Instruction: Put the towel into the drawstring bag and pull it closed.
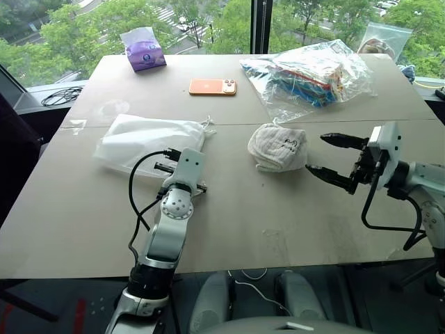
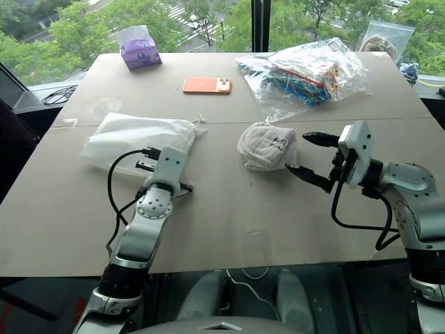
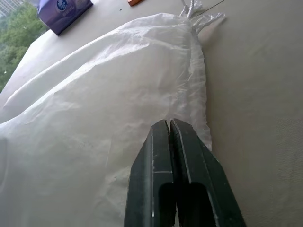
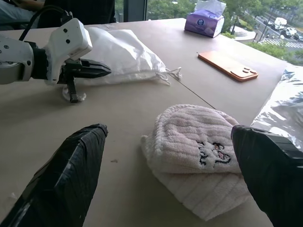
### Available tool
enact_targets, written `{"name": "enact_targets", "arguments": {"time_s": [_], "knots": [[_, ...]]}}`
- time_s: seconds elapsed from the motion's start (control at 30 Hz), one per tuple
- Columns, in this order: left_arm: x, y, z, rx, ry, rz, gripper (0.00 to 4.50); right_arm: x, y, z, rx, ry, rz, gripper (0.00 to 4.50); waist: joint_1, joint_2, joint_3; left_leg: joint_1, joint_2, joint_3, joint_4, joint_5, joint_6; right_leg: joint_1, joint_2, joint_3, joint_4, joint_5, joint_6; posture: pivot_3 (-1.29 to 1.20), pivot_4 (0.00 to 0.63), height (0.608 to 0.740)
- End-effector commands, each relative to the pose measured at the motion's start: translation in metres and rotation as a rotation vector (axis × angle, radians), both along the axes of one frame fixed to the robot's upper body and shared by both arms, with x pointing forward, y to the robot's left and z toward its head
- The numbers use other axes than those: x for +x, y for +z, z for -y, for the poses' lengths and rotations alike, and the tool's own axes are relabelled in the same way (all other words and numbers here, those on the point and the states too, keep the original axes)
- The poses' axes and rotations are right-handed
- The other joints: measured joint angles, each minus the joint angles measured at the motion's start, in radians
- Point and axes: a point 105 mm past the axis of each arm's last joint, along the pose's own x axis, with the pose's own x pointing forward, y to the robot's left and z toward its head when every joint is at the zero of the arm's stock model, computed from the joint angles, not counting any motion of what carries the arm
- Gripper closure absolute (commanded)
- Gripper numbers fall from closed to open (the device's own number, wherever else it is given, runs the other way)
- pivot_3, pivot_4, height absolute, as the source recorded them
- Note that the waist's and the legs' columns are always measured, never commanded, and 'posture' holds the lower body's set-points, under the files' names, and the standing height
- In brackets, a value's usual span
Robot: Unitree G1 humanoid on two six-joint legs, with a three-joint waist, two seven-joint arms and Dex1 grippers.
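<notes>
No readable text, small dark illegible mark on towel point(image 4: 199, 151)

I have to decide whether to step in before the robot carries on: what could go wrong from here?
1. The left pincer is shut at the drawstring bag edge; it may have caught no fabric, or too little, so a lift could slip.
2. The bag's mouth lies flat, so the towel may not go in.
3. The open right pincer could nudge the towel sideways instead of gripping it.
</notes>
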Motion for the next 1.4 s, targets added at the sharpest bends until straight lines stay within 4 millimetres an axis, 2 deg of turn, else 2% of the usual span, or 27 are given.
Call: {"name": "enact_targets", "arguments": {"time_s": [0.03, 0.17, 0.23, 0.33, 0.43, 0.77, 0.9, 1.1, 1.4], "knots": [[-0.002, 0.023, 0.000, -0.009, -0.046, 0.104, 4.46, -0.003, 0.016, -0.004, 0.017, 0.014, 0.062, 0.00, 0.001, 0.000, 0.000, 0.000, 0.000, 0.000, 0.000, 0.000, 0.000, 0.000, 0.000, 0.000, 0.000, 0.000, 0.000, 0.00, 0.150, 0.740], [-0.008, 0.021, -0.002, 0.025, -0.113, 0.097, 4.46, -0.002, 0.014, -0.005, 0.017, 0.013, 0.065, 0.00, -0.002, 0.000, 0.000, 0.000, 0.000, 0.000, 0.000, 0.000, 0.000, 0.000, 0.000, 0.000, 0.000, 0.000, 0.000, 0.00, 0.150, 0.740], [-0.018, 0.019, 0.009, -0.099, -0.208, 0.066, 4.46, -0.002, 0.013, -0.005, 0.018, 0.012, 0.068, 0.00, -0.002, 0.000, 0.000, 0.000, 0.000, 0.000, 0.000, 0.000, 0.000, 0.000, 0.000, 0.000, 0.000, 0.000, 0.000, 0.00, 0.150, 0.740], [-0.022, 0.020, 0.008, -0.118, -0.201, 0.065, 3.76, -0.002, 0.013, -0.005, 0.020, 0.012, 0.069, 0.00, 0.001, 0.000, 0.000, 0.000, 0.001, 0.001, 0.000, 0.000, 0.000, 0.000, -0.002, 0.000, 0.000, 0.000, 0.000, 0.00, 0.150, 0.740], [-0.019, 0.019, 0.004, -0.072, -0.170, 0.069, 2.33, -0.001, 0.012, -0.007, 0.023, 0.014, 0.068, 0.00, 0.004, 0.000, 0.000, 0.000, 0.000, 0.000, 0.000, 0.000, 0.000, 0.000, -0.002, -0.001, 0.000, 0.000, 0.000, 0.00, 0.150, 0.740], [0.000, 0.008, -0.009, 0.130, -0.040, 0.056, 2.33, -0.001, 0.014, -0.007, 0.023, 0.012, 0.072, 0.00, 0.010, 0.000, 0.000, 0.000, 0.000, 0.000, 0.000, 0.000, 0.000, 0.000, 0.000, -0.001, 0.000, 0.000, 0.000, 0.00, 0.150, 0.740], [0.003, 0.005, -0.005, 0.135, -0.062, 0.053, 2.33, -0.002, 0.015, -0.007, 0.024, 0.008, 0.076, 0.00, 0.010, 0.000, 0.000, 0.000, 0.000, 0.000, 0.000, 0.000, 0.000, 0.000, 0.000, -0.001, 0.000, 0.000, 0.000, 0.00, 0.150, 0.740], [0.000, 0.012, 0.015, 0.081, -0.182, 0.075, 2.33, -0.006, 0.018, -0.007, 0.039, 0.024, 0.070, 0.00, 0.011, 0.000, 0.000, 0.000, 0.000, 0.000, 0.000, 0.000, 0.000, 0.000, -0.001, -0.001, 0.000, 0.000, 0.000, 0.00, 0.150, 0.740], [0.006, 0.010, 0.013, 0.148, -0.106, 0.066, 2.33, -0.022, 0.009, -0.011, 0.049, 0.113, -0.047, 0.00, 0.014, 0.000, 0.000, -0.001, 0.000, 0.000, 0.000, 0.000, 0.000, 0.000, -0.001, -0.001, 0.000, 0.000, 0.000, 0.00, 0.150, 0.740]]}}
